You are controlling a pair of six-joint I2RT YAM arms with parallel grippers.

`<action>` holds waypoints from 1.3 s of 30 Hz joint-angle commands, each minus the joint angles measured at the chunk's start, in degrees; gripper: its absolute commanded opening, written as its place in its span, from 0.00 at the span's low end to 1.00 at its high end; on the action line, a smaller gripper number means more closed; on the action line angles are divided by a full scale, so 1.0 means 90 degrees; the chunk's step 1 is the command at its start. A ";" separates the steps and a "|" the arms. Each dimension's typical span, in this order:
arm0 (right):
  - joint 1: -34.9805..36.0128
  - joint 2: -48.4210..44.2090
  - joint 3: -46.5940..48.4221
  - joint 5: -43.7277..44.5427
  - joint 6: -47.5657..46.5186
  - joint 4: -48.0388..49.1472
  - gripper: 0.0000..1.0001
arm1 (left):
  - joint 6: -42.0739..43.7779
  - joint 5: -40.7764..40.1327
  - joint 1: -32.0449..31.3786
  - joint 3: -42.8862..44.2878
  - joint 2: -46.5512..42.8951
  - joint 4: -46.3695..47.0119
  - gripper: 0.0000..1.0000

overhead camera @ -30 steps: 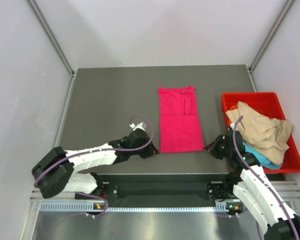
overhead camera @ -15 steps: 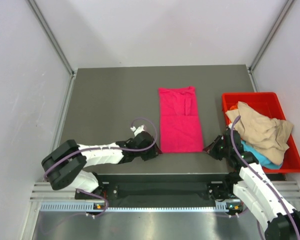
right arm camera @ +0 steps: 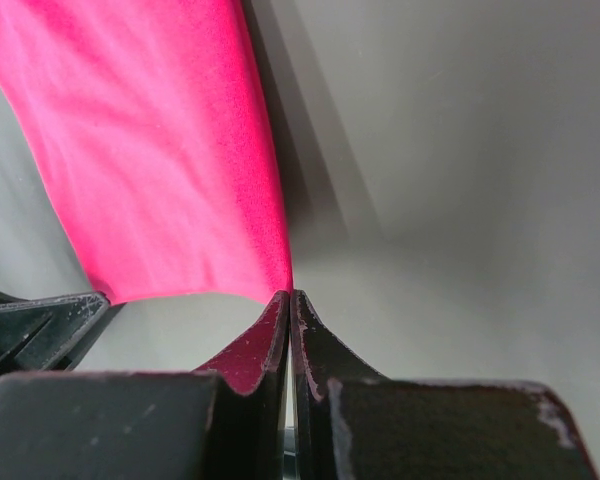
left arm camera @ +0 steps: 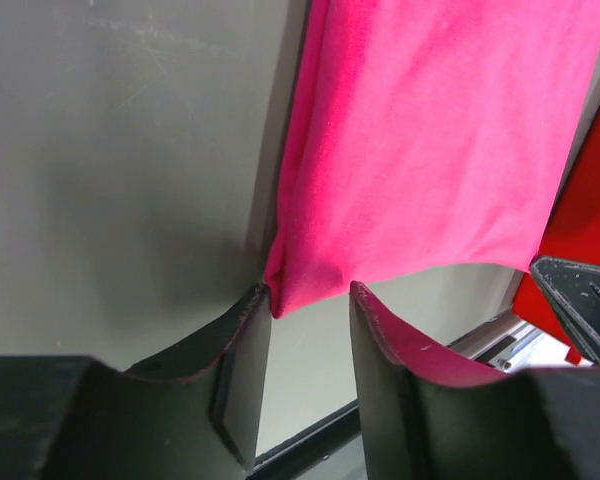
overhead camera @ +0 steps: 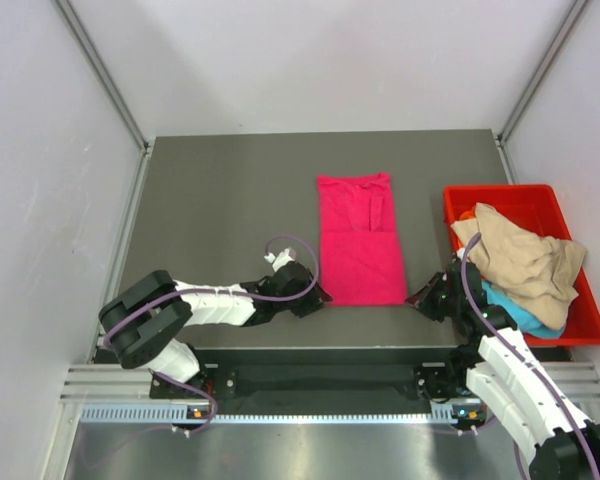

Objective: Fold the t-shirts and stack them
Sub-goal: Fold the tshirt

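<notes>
Grey desk [overhead camera: 220, 200] carries the pink t-shirt [overhead camera: 358, 240], lying as a long strip beside the red bin [overhead camera: 500, 192]. Right gripper [right arm camera: 290, 296] is pinched on its near right corner; left gripper [left arm camera: 310, 296] stands apart, straddling the near left corner, probably so both can lift the hem together.

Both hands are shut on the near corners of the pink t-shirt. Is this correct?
Not quite: the left wrist view shows the left hand open, its fingers apart at a corner of the pink t-shirt. The right hand is shut on its corner.
</notes>
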 commanded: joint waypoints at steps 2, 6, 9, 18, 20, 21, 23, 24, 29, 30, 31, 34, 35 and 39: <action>0.0070 -0.0080 -0.0011 -0.0020 -0.0016 0.0156 0.00 | -0.0011 -0.0274 -0.0033 -0.0036 0.0216 -0.0375 0.41; 0.0070 -0.0061 -0.0011 -0.0011 -0.0026 0.0156 0.00 | -0.0040 -0.0421 -0.0033 -0.0046 0.0187 -0.0414 0.40; 0.0070 -0.0041 -0.0001 -0.0011 -0.0017 0.0175 0.00 | -0.0021 -0.0450 -0.0033 -0.0026 0.0206 -0.0434 0.38; 0.0070 -0.0207 0.0223 0.0175 -0.0182 -0.0322 0.00 | 0.0262 -0.0538 -0.0121 0.0227 -0.0437 -0.0921 0.00; 0.0080 -0.0343 0.0311 0.0223 -0.0221 -0.0468 0.00 | 0.0233 -0.0655 -0.0237 0.0247 -0.0807 -0.1117 0.00; 0.0080 -0.0383 0.0331 0.0224 -0.0231 -0.0498 0.00 | 0.0214 -0.0665 -0.0267 0.0237 -0.0906 -0.1146 0.00; 0.0090 -0.0461 0.0389 0.0195 -0.0241 -0.0518 0.00 | 0.0174 -0.0588 -0.0287 0.0218 -0.1101 -0.1137 0.00; 0.0080 -0.0471 0.0409 0.0185 -0.0261 -0.0508 0.00 | 0.0194 -0.0510 -0.0287 0.0247 -0.1122 -0.1118 0.00; 0.0080 -0.0179 0.0887 0.0214 -0.0387 -0.0411 0.00 | 0.0438 -0.0294 -0.0277 0.0695 -0.1112 -0.1273 0.00; 0.0080 -0.0091 0.0994 0.0243 -0.0397 -0.0440 0.00 | 0.0467 -0.0323 -0.0277 0.0870 -0.1083 -0.1448 0.00; 0.0080 0.0045 0.1198 0.0292 -0.0417 -0.0498 0.00 | 0.0496 -0.0391 -0.0268 0.0940 -0.1063 -0.1507 0.00; 0.0080 0.0164 0.1453 0.0428 -0.0456 -0.0440 0.00 | 0.0623 -0.0519 -0.0131 0.1145 -0.1034 -0.1645 0.00; 0.0080 0.0203 0.1522 0.0467 -0.0456 -0.0411 0.00 | 0.0653 -0.0528 -0.0092 0.1175 -0.1034 -0.1645 0.00; 0.0080 0.0700 0.1941 0.0526 -0.0563 -0.0138 0.00 | 0.0993 -0.0393 0.0240 0.1584 -0.0908 -0.1683 0.00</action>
